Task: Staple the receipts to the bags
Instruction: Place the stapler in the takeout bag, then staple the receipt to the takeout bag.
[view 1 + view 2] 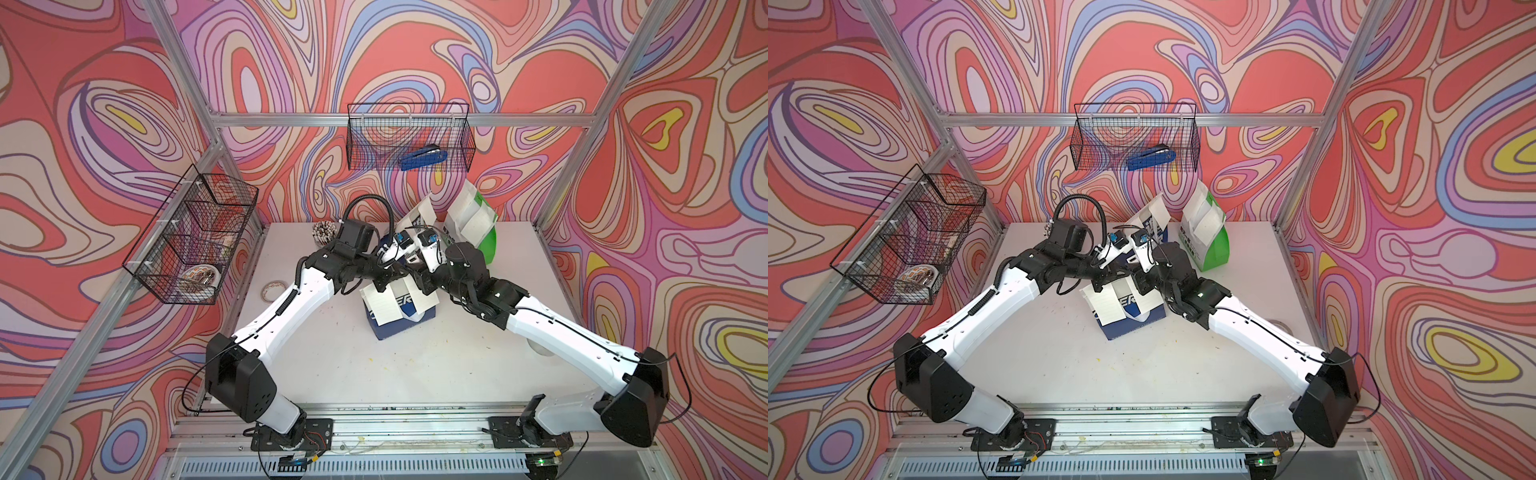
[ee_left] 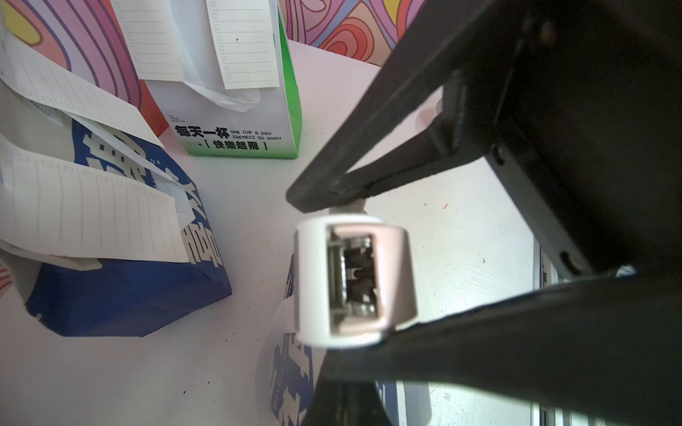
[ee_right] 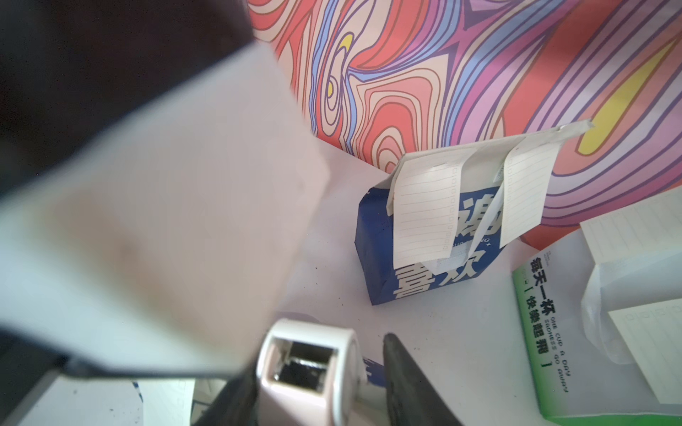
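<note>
Apparently done: green-white bag (image 1: 473, 226) at one o'clock, Chinese-character bag (image 3: 376, 258) at twelve, receipts (image 3: 420, 217) hanging. Yet to staple CHEERFUL bag (image 1: 397, 330) at centre of desk (image 1: 332, 374), white stapler (image 2: 354, 284) clamped in left gripper (image 2: 313, 280). Cannot tell for right gripper (image 1: 415, 278).

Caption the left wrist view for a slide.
Left gripper grips white stapler; blue bag and green bag beyond, receipts on both.

White shells on long links of left arm (image 1: 286, 309) and right arm (image 1: 557, 328), black housings (image 1: 243, 384) at joints. Thin black cables (image 1: 286, 300) along the shells; ribbed black hose (image 1: 369, 196) arched at left wrist. Black screwed base plates (image 1: 320, 428). Flat matte-black fingers (image 2: 387, 129) on left pincer (image 2: 308, 280).
</note>
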Tool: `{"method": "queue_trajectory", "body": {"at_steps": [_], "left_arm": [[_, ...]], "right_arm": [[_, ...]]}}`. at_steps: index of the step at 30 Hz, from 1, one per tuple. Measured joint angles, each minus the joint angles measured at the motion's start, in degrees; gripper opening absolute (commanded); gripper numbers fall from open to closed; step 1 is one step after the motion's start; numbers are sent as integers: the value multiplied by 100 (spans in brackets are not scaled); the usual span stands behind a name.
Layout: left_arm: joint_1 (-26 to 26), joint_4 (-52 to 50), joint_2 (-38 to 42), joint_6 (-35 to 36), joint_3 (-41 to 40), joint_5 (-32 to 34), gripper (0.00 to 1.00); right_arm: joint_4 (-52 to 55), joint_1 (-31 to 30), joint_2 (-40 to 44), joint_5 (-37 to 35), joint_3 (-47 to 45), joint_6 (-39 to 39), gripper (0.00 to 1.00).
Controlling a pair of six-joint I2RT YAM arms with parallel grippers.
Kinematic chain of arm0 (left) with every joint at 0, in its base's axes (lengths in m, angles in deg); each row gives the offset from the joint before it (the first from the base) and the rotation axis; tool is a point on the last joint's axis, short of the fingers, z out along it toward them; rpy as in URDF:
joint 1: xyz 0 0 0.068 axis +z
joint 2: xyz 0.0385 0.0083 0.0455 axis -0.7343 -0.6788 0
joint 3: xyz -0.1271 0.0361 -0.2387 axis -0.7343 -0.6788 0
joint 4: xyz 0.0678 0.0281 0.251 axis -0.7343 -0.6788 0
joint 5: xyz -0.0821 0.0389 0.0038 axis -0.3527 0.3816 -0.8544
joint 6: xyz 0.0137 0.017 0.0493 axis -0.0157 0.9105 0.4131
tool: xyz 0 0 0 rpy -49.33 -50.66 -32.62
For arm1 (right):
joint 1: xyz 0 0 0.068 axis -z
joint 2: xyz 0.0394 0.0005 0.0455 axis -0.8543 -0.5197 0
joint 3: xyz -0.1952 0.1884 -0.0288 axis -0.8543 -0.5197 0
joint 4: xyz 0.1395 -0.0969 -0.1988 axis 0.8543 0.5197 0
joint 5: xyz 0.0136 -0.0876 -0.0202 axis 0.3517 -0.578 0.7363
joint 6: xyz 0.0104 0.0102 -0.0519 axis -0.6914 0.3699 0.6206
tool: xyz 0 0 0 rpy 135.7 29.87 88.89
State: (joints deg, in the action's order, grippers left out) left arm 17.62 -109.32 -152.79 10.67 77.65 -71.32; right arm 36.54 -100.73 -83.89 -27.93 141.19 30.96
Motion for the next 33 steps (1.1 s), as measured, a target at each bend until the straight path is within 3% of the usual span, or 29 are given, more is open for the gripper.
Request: {"method": "queue_trajectory", "body": {"at_steps": [5,11,18,19,20,26,33], "left_arm": [[4,-9,0,179,9,-55,0],[9,-52,2,474,9,-160,0],[9,-251,109,1008,-9,-483,0],[9,-280,140,1080,-26,-527,0],[9,-310,173,1158,-39,-573,0],[9,-391,367,1644,-142,-743,0],[9,-485,470,2168,-256,-1038,0]], "right_arm": [[15,275,387,498,-175,7,65],[11,1043,846,1311,-264,133,70],[988,1305,649,2885,404,1926,82],[1215,1314,516,3067,595,2179,86],[1464,1327,337,3239,807,2435,98],[2649,1388,-289,3648,1209,3213,98],[3220,1392,-402,4828,1283,3668,94]]}}
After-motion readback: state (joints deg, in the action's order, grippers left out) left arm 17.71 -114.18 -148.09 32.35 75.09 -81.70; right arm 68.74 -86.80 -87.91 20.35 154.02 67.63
